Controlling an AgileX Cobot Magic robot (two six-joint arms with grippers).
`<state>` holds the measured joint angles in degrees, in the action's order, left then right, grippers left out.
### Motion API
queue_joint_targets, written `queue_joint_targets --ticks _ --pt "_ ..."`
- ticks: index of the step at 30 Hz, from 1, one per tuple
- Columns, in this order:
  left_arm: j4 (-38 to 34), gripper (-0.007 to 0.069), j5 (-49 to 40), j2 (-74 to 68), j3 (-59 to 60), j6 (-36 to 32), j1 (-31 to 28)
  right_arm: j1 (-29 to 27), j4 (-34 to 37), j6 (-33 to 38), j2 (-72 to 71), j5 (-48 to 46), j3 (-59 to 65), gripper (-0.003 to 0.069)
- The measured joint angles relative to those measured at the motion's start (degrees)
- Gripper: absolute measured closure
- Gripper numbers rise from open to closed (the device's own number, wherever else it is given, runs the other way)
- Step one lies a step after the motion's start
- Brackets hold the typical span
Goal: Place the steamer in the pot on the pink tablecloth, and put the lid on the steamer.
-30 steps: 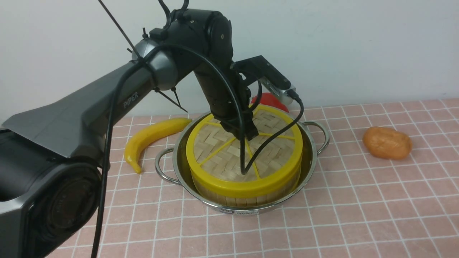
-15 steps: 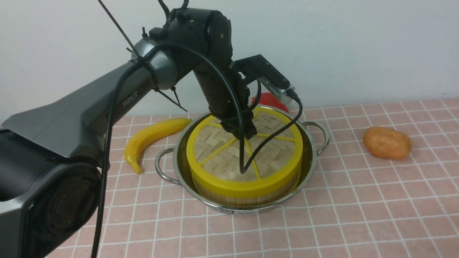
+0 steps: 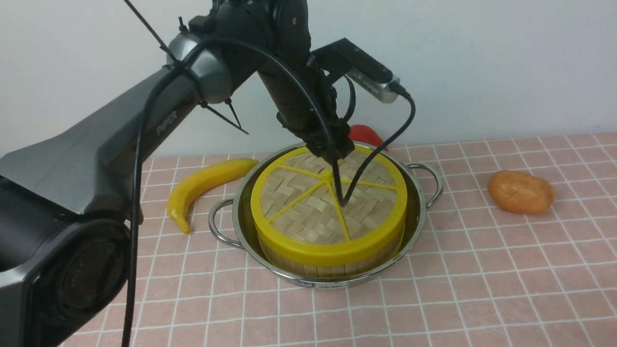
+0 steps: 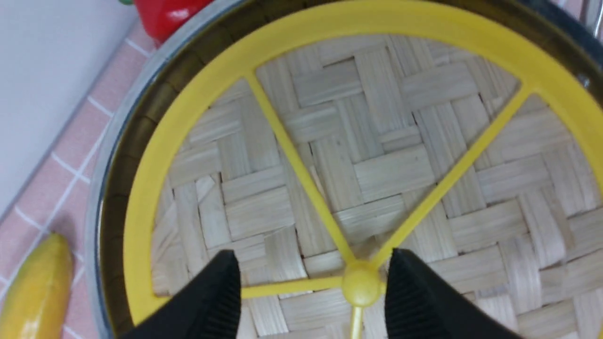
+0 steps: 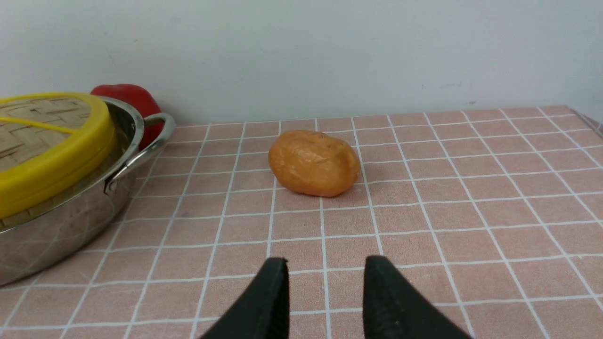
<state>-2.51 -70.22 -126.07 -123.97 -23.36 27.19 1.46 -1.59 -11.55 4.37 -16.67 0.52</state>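
The shiny steel pot (image 3: 418, 205) stands on the pink tablecloth (image 3: 482, 270). Inside it sits the steamer (image 3: 332, 268), its bamboo wall showing under the lid (image 3: 308, 212). That woven lid with yellow rim and spokes lies flat on top of the steamer. My left gripper (image 3: 333, 152) hovers just above the lid's centre hub (image 4: 360, 282), open, its fingers (image 4: 221, 292) either side of the hub and holding nothing. My right gripper (image 5: 326, 260) is open and low over bare cloth to the right of the pot (image 5: 70, 207), out of the front view.
A yellow banana (image 3: 202, 185) lies left of the pot and a red pepper (image 3: 366, 135) sits behind it against the wall. An orange potato-like lump (image 3: 520, 192) rests on the cloth to the right, ahead of my right gripper.
My left gripper has opened, let go of the lid's hub and lifted up and back a little. The lid stays flat on the steamer.
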Motion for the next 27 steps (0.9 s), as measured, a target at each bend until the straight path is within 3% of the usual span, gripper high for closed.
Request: queue_joint_targets --ticks 5,11,15,16,18,20,27 --pt "0.14 0.0247 -0.05 2.17 0.0 4.56 0.0 0.0 0.0 0.0 0.0 0.0 0.0 0.0416" --pt "-1.01 0.0335 0.02 6.89 6.18 6.64 0.0 0.0 0.0 0.0 0.0 0.0 0.0 0.0416" --pt "1.04 0.0491 0.02 12.37 16.35 6.67 0.0 0.0 0.0 0.0 0.0 0.0 0.0 0.0416" --pt "1.16 0.0491 0.02 12.67 16.74 6.67 0.0 0.0 0.0 0.0 0.0 0.0 0.0 0.0416" --pt "1.57 0.0594 -0.1 16.33 20.32 6.25 0.0 0.0 0.0 0.0 0.0 0.0 0.0 0.0416" --pt "1.51 0.0638 -0.09 19.55 21.99 6.25 0.0 0.0 0.0 0.0 0.0 0.0 0.0 0.0416" --pt "-3.18 0.0635 -0.16 28.99 23.87 6.65 0.0 0.0 0.0 0.0 0.0 0.0 0.0 0.0416"
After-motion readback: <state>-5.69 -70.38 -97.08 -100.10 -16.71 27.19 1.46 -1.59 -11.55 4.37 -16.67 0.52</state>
